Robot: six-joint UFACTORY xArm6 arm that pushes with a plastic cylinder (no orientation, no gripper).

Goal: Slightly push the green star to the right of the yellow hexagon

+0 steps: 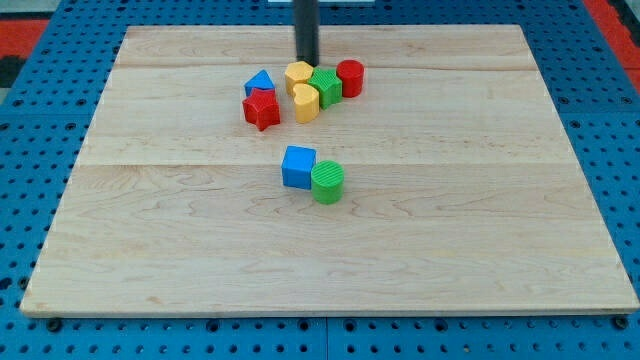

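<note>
No fingers to clench here, just the tip [307, 62] hovering behind the yellow hexagon [298, 72], so it's risking shoving the touching green star [326, 86] into the red cylinder [350, 77].

Our tip [306, 60] sits at the upper middle of the wooden board [480, 230], just above the yellow hexagon [298, 74]. The green star [326, 86] touches that hexagon's right side, with the red cylinder [350, 77] beside it.

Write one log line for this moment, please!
tip: behind yellow hexagon | green star: touching hexagon's right | push: not finished
</note>
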